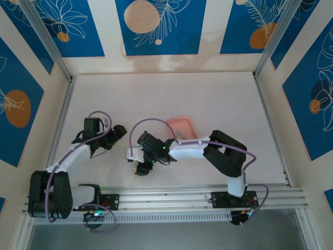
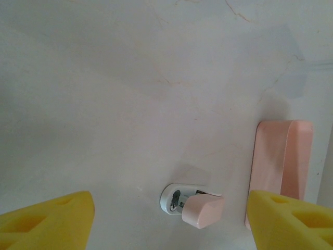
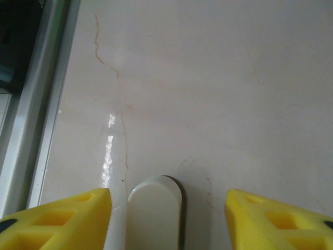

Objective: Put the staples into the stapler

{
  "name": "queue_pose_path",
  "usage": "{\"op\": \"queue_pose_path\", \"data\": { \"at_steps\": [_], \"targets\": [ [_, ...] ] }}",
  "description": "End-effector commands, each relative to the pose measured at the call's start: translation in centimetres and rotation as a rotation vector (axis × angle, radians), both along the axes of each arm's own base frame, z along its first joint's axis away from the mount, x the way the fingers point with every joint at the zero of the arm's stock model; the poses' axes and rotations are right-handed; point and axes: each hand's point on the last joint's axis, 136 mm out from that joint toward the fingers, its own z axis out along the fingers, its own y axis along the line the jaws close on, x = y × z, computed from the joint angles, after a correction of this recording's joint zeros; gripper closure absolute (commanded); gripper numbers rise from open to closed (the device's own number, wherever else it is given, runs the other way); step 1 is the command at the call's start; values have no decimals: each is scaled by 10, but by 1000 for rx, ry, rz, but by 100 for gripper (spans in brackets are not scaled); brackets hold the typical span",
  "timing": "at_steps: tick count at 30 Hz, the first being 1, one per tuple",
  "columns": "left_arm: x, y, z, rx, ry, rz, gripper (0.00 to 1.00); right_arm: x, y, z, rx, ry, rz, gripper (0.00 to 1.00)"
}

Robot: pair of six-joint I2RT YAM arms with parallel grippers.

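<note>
Salmon-pink tray (image 2: pixel 283 156), contents unclear, stapler (image 2: pixel 190 203) nearby

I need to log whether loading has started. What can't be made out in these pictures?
Tray contents: too small in the top view; a finger covers its near end in the left wrist view.
Stapler: cut off by the bottom edge in the right wrist view.
Stapler's magazine, loaded or not: too small in the left wrist view.

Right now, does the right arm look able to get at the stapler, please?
Probably yes: the right hand is open, and in its wrist view the stapler lies on the table between its spread fingers, with nothing in the way.
</note>
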Motion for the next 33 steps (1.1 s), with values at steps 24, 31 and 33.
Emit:
{"op": "queue_pose_path", "data": {
  "at_steps": [24, 31, 33],
  "targets": [
    [8, -49, 39, -79, -118, -167, 33, 42, -72, 98, 200, -2, -248, 60],
    [1, -37, 15, -52, -23, -86, 30, 12, -52, 64, 62, -51, -98, 43],
    [1, -33, 13, -56, -24, -61, 30, 6, -41, 53, 35, -58, -66, 40]
  ]
}}
